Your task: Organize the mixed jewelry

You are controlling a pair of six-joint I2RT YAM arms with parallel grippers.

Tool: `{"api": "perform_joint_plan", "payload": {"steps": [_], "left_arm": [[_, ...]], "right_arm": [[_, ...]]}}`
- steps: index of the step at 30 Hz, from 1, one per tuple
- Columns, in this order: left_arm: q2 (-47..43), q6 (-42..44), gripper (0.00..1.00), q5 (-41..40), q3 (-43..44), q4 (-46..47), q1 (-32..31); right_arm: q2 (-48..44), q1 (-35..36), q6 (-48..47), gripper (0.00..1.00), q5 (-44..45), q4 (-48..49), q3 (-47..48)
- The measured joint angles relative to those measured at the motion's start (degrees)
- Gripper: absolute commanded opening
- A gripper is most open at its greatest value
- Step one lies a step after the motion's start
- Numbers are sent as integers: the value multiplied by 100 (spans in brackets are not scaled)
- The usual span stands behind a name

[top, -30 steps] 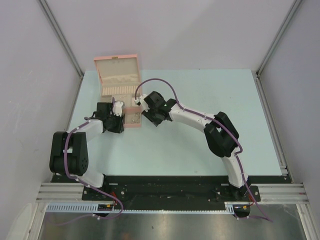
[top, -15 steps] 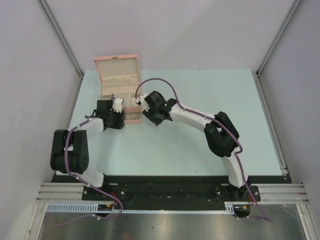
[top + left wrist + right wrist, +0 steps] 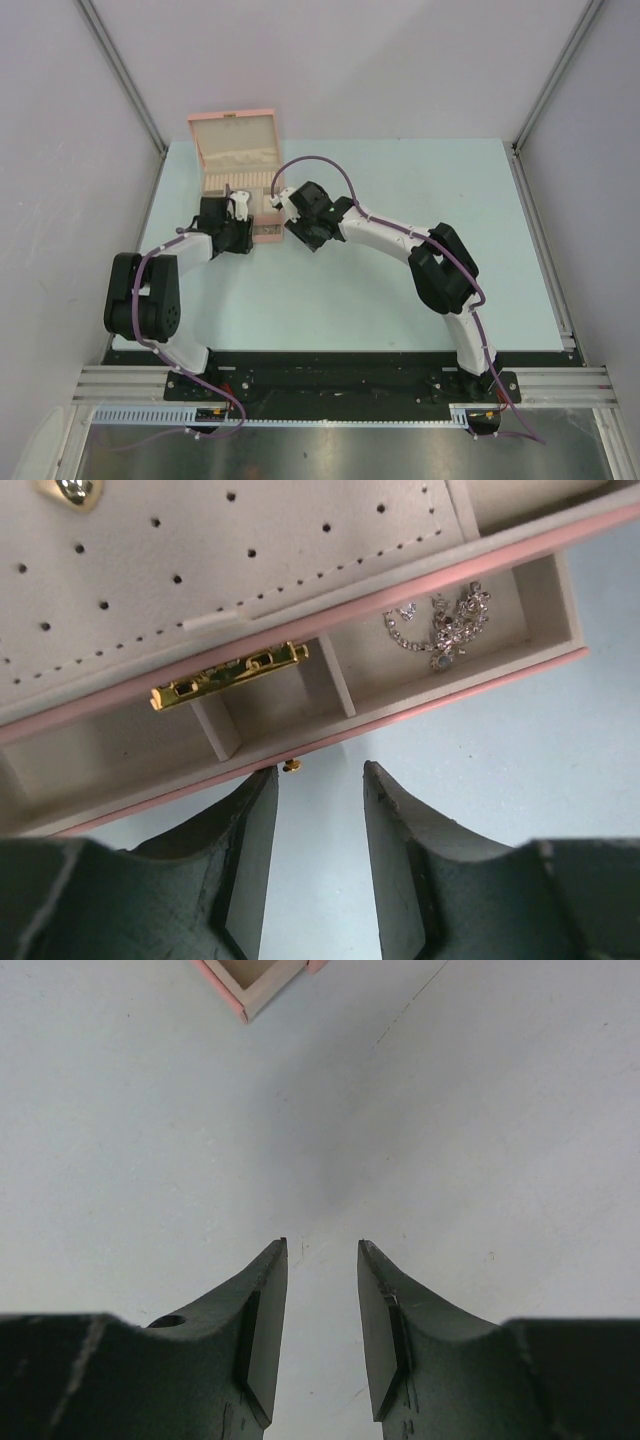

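Observation:
The mixed jewelry (image 3: pixel 440 625) is a tangle of thin silvery pieces lying in the right-hand compartment of the pink box's (image 3: pixel 235 150) pulled-out drawer (image 3: pixel 470 695). My left gripper (image 3: pixel 318 775) hovers just in front of that drawer, open and empty. The drawer's small gold knob (image 3: pixel 291 766) sits by the left fingertip. From above, the left gripper (image 3: pixel 232 222) covers the drawer's left part. My right gripper (image 3: pixel 322 1245) is open over bare table, empty, to the right of the box (image 3: pixel 300 215). Only a corner of the pink box (image 3: pixel 255 980) shows in its view.
The box lid stands open at the back left of the pale table (image 3: pixel 400 200). A perforated cream panel (image 3: pixel 250 570) lies above the drawer, with a gold piece (image 3: pixel 70 490) at its top edge. A gold clasp (image 3: pixel 228 676) is on the box front.
My left gripper has moved forward toward the box and its jaws have widened slightly. The drawer appears pushed in a little. The right arm has not moved.

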Motion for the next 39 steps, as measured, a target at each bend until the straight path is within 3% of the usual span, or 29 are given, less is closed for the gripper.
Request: {"api": "perform_joint_plan", "payload": {"steps": [39], "left_arm": [[496,-577,54,-472,446,398,-44]], "right_arm": [[0,-122,4,39,-2,17,-37]]}}
